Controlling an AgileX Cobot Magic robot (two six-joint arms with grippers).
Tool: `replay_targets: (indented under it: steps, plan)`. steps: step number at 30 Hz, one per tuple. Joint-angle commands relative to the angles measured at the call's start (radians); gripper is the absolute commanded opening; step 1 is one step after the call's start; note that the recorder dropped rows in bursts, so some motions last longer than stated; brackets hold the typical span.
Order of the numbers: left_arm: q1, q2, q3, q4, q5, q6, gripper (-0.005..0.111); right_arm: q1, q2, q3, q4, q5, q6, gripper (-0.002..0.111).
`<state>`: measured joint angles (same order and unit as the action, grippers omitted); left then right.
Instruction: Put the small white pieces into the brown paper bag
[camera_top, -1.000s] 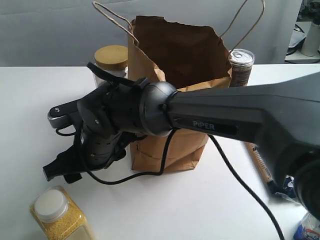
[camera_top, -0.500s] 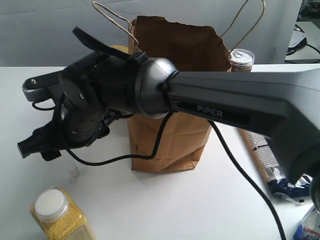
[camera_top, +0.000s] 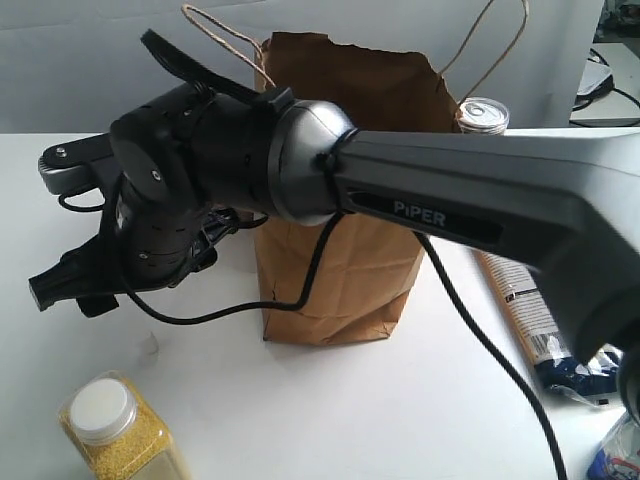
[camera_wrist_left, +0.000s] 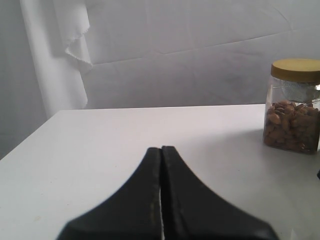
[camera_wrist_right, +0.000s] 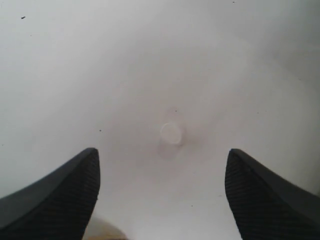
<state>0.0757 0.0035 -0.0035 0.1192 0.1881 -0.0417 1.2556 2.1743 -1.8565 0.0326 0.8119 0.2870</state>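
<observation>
One small white piece (camera_wrist_right: 172, 133) stands alone on the white table, seen cap-up in the right wrist view, a little beyond and between the spread fingers. My right gripper (camera_wrist_right: 162, 152) is open and empty above it. In the exterior view this gripper (camera_top: 70, 295) has reached across to the left of the brown paper bag (camera_top: 340, 285), and the piece (camera_top: 150, 344) is a faint speck just below it. The bag stands upright with its ragged rim open. My left gripper (camera_wrist_left: 161, 148) is shut on nothing over bare table. The other white pieces are out of view.
A jar of yellow grain with a wide white lid (camera_top: 112, 425) stands at the front left. A nut jar with a yellow lid (camera_wrist_left: 294, 112) stands further back. A pull-tab can (camera_top: 483, 117) is behind the bag, a long packet (camera_top: 520, 300) to its right.
My right arm has swung left and slightly up, away from the bag's front, carrying the open gripper over the white piece. In the last half second it barely moved.
</observation>
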Motion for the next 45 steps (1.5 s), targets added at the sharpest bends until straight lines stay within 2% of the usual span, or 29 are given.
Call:
replay_targets:
  steps: [1, 21, 41, 45]
  plan:
    - [-0.008, -0.003, 0.004, 0.004, -0.005, -0.004, 0.0, -0.001, 0.005, -0.007, 0.071, 0.004, -0.046, 0.066]
    - [-0.008, -0.003, 0.004, 0.004, -0.005, -0.004, 0.0, -0.014, 0.134, -0.007, 0.058, -0.026, -0.051, 0.066]
    - [-0.008, -0.003, 0.004, 0.004, -0.005, -0.004, 0.0, -0.022, 0.159, -0.007, 0.091, -0.097, -0.108, 0.066]
    - [-0.008, -0.003, 0.004, 0.004, -0.005, -0.004, 0.0, -0.022, 0.159, -0.007, 0.114, -0.09, -0.123, 0.062]
